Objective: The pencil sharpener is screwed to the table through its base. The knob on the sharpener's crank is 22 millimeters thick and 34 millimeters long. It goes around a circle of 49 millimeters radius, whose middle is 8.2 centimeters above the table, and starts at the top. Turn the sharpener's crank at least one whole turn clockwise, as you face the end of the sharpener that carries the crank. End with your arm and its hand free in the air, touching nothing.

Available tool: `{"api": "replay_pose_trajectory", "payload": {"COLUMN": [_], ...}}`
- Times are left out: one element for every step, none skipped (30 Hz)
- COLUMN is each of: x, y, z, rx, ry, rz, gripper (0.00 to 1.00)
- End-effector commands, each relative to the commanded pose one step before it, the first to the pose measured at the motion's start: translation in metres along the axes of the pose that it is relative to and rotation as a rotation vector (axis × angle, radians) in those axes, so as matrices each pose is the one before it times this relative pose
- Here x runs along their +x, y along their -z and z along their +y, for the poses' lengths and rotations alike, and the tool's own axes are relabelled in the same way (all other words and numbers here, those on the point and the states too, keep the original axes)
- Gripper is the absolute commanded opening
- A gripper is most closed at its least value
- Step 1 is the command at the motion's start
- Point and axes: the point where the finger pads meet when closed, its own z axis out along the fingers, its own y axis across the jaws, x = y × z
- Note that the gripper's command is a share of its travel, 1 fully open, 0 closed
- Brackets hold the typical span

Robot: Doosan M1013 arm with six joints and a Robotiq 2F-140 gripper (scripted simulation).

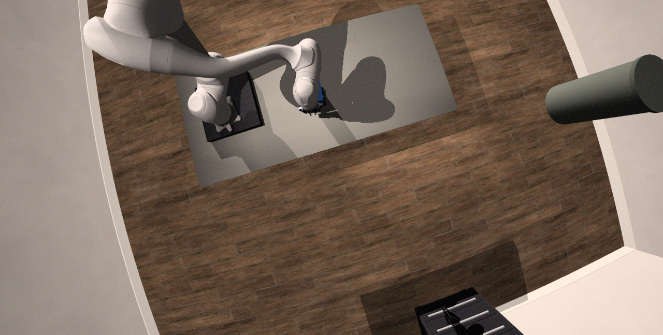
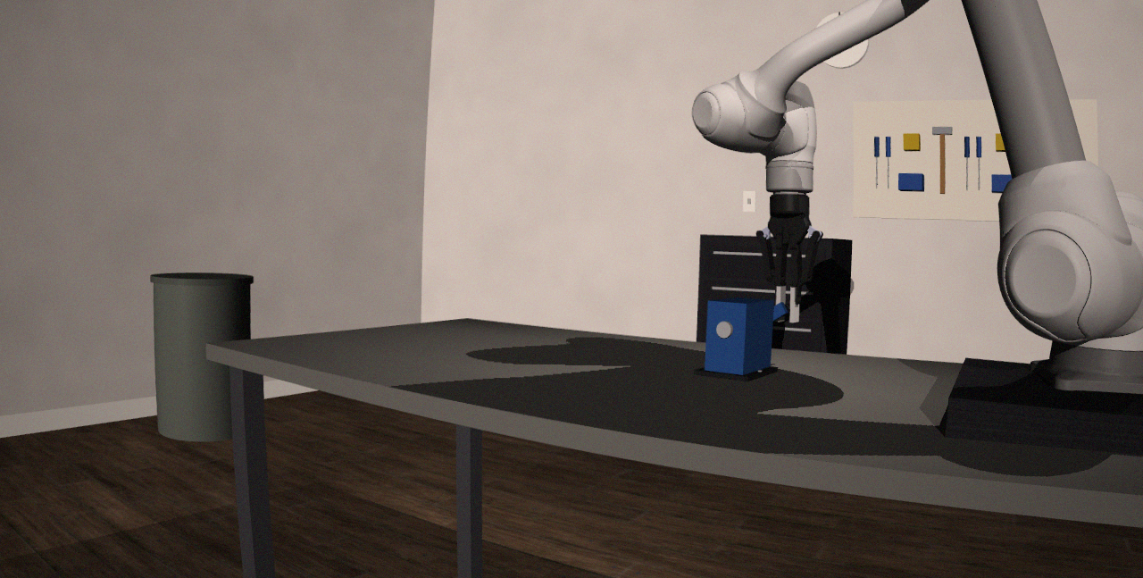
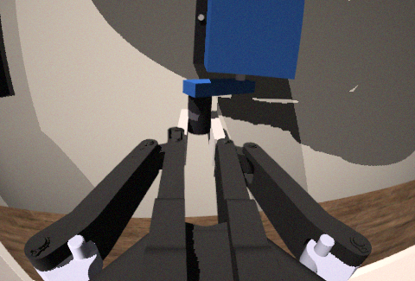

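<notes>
The blue pencil sharpener (image 2: pixel 737 337) stands on its dark base on the table; it also shows in the wrist view (image 3: pixel 256 4) and from above (image 1: pixel 321 93). Its blue crank arm (image 3: pixel 220 86) sticks out from the end facing the cabinet and carries a dark knob (image 3: pixel 200 115). My gripper (image 3: pixel 198 122) hangs straight down over the crank end, with its two fingertips closed on the knob from both sides. In the side view the gripper (image 2: pixel 787 306) holds the knob just right of the sharpener, near its top, with the crank arm (image 2: pixel 777 310) tilted.
The arm's dark mounting plate (image 2: pixel 1038 406) sits at the table's right end. A grey bin (image 2: pixel 199 355) stands on the floor left of the table. A black cabinet (image 2: pixel 771 290) stands behind the table. A tool board (image 2: pixel 935 158) hangs on the wall.
</notes>
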Motion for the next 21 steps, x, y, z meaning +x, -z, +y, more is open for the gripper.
{"api": "replay_pose_trajectory", "payload": {"x": [-0.00011, 0.0, 0.0, 0.0, 0.0, 0.0, 0.0, 0.0, 0.0, 0.0, 0.0, 0.0, 0.0, 0.0, 0.0, 0.0, 0.0, 0.0, 0.0, 0.0, 0.0], "y": [0.01162, 0.00124, 0.00106, 0.0, 0.0, 0.00101, 0.00086, 0.00078, 0.00067, 0.00055, 0.00051, 0.00033, 0.00031, 0.00019, 0.00011, 0.0001, -0.00002, -0.00005, -0.00004, -0.00004, 0.0], "z": [0.01378, 0.00197, 0.00204, 0.0, 0.0, 0.00204, 0.00207, 0.00206, 0.00206, 0.00205, 0.00199, 0.00198, 0.0019, 0.00185, 0.00177, 0.00166, 0.00146, 0.00133, 0.00122, 0.00111, 0.0], "rx": [-0.01727, 0.0, 0.0, 0.0, 0.0, 0.0, 0.0, 0.0, 0.0, 0.0, 0.0, 0.0, 0.0, 0.0, 0.0, 0.0, 0.0, 0.0, 0.0, 0.0, 0.0], "ry": [0.00547, 0.0, 0.0, 0.0, 0.0, 0.0, 0.0, 0.0, 0.0, 0.0, 0.0, 0.0, 0.0, 0.0, 0.0, 0.0, 0.0, 0.0, 0.0, 0.0, 0.0], "rz": [-0.00416, 0.0, 0.0, 0.0, 0.0, 0.0, 0.0, 0.0, 0.0, 0.0, 0.0, 0.0, 0.0, 0.0, 0.0, 0.0, 0.0, 0.0, 0.0, 0.0, 0.0], "gripper": [0.0, 0.0, 0.0, 0.0, 0.0, 0.0, 0.0, 0.0, 0.0, 0.0, 0.0, 0.0, 0.0, 0.0, 0.0, 0.0, 0.0, 0.0, 0.0, 0.0, 0.0]}}
